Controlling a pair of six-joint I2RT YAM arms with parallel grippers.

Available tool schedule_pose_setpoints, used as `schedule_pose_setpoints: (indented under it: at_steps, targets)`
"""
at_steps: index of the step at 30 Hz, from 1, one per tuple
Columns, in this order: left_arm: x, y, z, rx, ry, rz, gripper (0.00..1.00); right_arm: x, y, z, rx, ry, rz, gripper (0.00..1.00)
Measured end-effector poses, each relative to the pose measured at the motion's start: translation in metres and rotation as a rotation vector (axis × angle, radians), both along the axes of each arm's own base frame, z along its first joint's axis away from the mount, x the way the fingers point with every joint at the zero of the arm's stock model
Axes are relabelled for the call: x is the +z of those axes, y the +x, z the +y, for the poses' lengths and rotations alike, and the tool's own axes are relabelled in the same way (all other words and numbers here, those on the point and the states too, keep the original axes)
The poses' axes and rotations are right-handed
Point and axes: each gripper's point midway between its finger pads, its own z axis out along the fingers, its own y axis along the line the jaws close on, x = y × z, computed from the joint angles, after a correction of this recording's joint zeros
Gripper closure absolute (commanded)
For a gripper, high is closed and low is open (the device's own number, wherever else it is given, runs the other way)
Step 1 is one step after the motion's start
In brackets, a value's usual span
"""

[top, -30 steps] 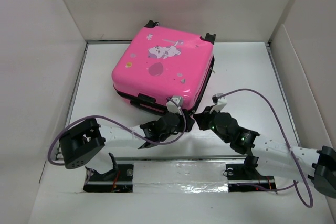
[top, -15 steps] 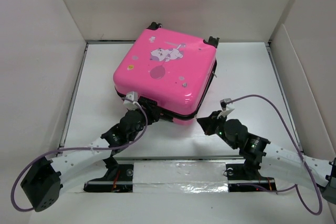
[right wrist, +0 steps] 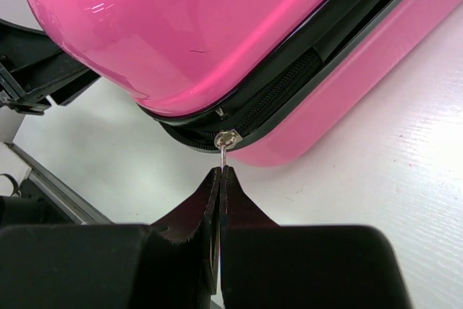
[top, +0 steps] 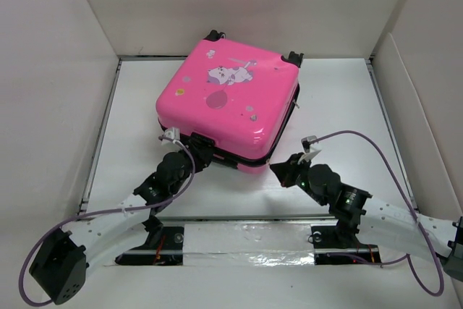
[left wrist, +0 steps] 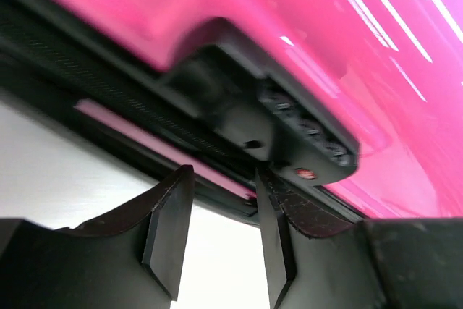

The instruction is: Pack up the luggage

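Two risks: the right fingers (right wrist: 208,204), pinching the zipper pull (right wrist: 225,140), could slip off if tugged askew; the left fingers (left wrist: 171,222), spread beneath the handle (left wrist: 289,124), may shove the luggage (top: 228,99) lying flat on the desk (top: 340,106).

One pink suitcase (top: 253,92) on one white table (top: 340,99), with two black wheels (top: 291,55) on the far side, one black handle (left wrist: 289,121) on the near side and one zipper pull (right wrist: 226,139) at the near right corner. On the lid, one cartoon animal sticker (top: 228,72) and one balloon sticker (top: 215,99). Two arms (top: 383,211), two purple cables (top: 362,135), one left gripper (left wrist: 217,200), one right gripper (right wrist: 219,179).
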Motion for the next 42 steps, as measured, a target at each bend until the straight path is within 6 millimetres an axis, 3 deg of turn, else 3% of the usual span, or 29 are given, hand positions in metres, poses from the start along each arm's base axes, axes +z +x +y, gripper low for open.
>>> schedule_pose_setpoints:
  at_steps: [9, 13, 22, 29, 32, 33, 34, 42]
  targets:
    - [-0.006, 0.000, 0.026, 0.097, 0.028, 0.001, 0.40, -0.005, -0.001, 0.005, 0.021, -0.012, 0.012, 1.00]
    - [-0.037, -0.006, 0.037, 0.119, 0.114, 0.093, 0.41, -0.004, -0.001, 0.006, 0.023, -0.010, 0.009, 1.00]
    - [-0.036, -0.003, 0.035, 0.121, 0.110, 0.093, 0.43, -0.003, -0.001, 0.008, 0.033, -0.007, 0.005, 1.00]
    - [-0.038, 0.008, 0.023, 0.112, 0.089, 0.081, 0.60, -0.005, 0.000, 0.011, 0.039, -0.015, -0.001, 1.00]
    - [-0.034, 0.014, 0.017, 0.118, 0.066, 0.056, 0.82, -0.007, 0.001, 0.014, 0.045, -0.019, -0.002, 1.00]
    - [-0.035, 0.015, 0.015, 0.123, 0.058, 0.059, 0.97, -0.007, 0.001, 0.016, 0.047, -0.021, -0.003, 1.00]
    - [-0.035, 0.016, 0.014, 0.131, 0.050, 0.058, 1.00, -0.008, 0.001, 0.018, 0.051, -0.023, -0.002, 1.00]
    - [-0.031, 0.027, 0.017, 0.181, 0.026, 0.015, 1.00, -0.016, -0.003, 0.054, 0.100, -0.084, -0.001, 1.00]
